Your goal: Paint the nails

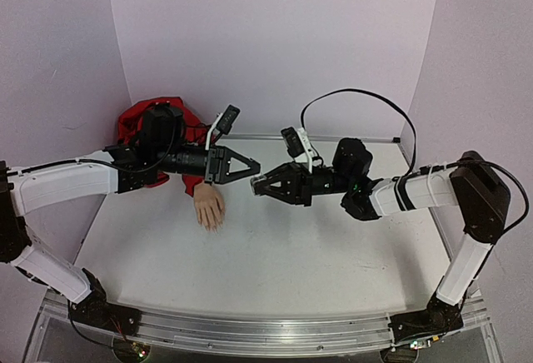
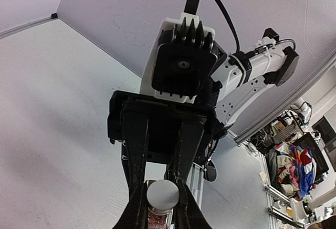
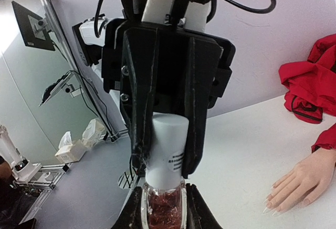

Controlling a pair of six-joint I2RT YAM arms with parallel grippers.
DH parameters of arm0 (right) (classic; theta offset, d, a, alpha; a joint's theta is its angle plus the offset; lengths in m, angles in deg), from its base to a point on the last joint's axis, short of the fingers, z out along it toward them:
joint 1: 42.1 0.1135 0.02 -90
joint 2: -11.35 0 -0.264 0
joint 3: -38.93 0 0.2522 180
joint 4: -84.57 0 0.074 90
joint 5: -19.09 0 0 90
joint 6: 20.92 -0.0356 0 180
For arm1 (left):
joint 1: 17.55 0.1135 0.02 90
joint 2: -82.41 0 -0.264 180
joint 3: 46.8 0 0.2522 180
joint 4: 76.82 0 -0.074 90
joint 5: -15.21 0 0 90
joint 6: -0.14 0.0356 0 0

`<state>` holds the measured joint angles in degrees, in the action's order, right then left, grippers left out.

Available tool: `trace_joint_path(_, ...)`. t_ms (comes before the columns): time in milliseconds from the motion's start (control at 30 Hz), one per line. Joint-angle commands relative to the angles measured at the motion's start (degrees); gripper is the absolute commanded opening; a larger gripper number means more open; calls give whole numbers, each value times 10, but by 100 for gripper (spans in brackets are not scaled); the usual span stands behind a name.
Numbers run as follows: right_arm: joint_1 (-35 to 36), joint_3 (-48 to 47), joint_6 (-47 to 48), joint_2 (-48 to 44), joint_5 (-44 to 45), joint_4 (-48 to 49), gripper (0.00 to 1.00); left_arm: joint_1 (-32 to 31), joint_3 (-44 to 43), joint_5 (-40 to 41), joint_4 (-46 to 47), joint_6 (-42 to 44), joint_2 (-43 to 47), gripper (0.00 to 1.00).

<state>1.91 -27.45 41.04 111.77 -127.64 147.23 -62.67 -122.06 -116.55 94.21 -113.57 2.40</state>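
A small polish bottle with reddish glitter inside hangs in mid-air between my two grippers. My right gripper is shut on its glass body. My left gripper is shut on its white cap, with a finger on each side. In the top view the left gripper and right gripper meet tip to tip above the table's middle. The flesh-coloured mannequin hand lies palm down to the left of them, and its pale nails point toward the near edge. Nothing touches the hand.
The red fabric sleeve is bunched in the back left corner against the wall. White table surface stretches in front of the hand and under both grippers. Pale walls close in the back and both sides.
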Motion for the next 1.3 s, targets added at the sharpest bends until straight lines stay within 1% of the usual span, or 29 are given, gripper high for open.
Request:
trace_joint_path(0, 1, -11, 59, -19, 92, -6, 0, -5, -24, 25, 28, 9, -5, 10)
trace_joint_path(33, 5, -3, 89, -32, 164, -43, 0, -5, -21, 39, 27, 11, -5, 6)
trace_joint_path(67, 21, 3, 139, -49, 328, -100, 0, -6, -17, 55, 27, 11, -3, 3)
trace_joint_path(100, 51, 2, 188, -66, 489, -163, 0, -6, -13, 74, 27, 11, -1, 1)
trace_joint_path(133, 86, -1, 237, -71, 652, -194, 0, -7, -9, 94, 27, 10, 0, 0)
trace_joint_path(167, 112, -3, 268, -69, 762, -198, 0, -7, -7, 111, 26, 8, 1, 0)
trace_joint_path(200, 130, -2, 298, -63, 849, -183, 0, -7, -6, 128, 25, 4, 1, 0)
trace_joint_path(233, 140, 2, 314, -60, 886, -164, 0, -8, -5, 137, 24, 1, -1, 0)
trace_joint_path(267, 144, 4, 321, -59, 899, -150, 0, -8, -7, 142, 23, -3, -3, 0)
trace_joint_path(333, 145, 0, 323, -58, 881, -148, 0, -10, -13, 139, 21, -9, -10, 0)
trace_joint_path(433, 145, -2, 326, -60, 787, -147, 0, -10, -20, 123, 20, -16, -18, 0)
trace_joint_path(567, 142, 13, 325, -77, 668, -139, 0, -10, -19, 106, 18, -20, -14, 6)
trace_joint_path(633, 139, 17, 318, -87, 616, -140, 0, -10, -19, 93, 17, -20, -11, 11)
trace_joint_path(700, 138, 19, 311, -95, 598, -140, 0, -10, -18, 82, 16, -21, -9, 17)
trace_joint_path(733, 137, 20, 310, -98, 586, -140, 0, -10, -16, 77, 17, -21, -9, 22)
trace_joint_path(833, 129, 25, 306, -107, 555, -145, 0, -10, -12, 64, 12, -19, 1, 45)
trace_joint_path(867, 124, 27, 306, -112, 543, -153, 0, -8, -12, 63, 0, -19, 8, 50)
trace_joint_path(933, 116, 31, 312, -120, 523, -166, 0, -3, -14, 61, -30, -17, 21, 57)
trace_joint_path(1033, 109, 30, 333, -127, 481, -199, 0, 3, -37, 70, -120, -9, 28, 61)
trace_joint_path(1133, 109, 19, 357, -125, 460, -232, 0, 3, -75, 87, -216, 4, 19, 60)
trace_joint_path(1267, 109, 2, 376, -116, 441, -261, 0, 5, -112, 93, -277, 14, 12, 59)
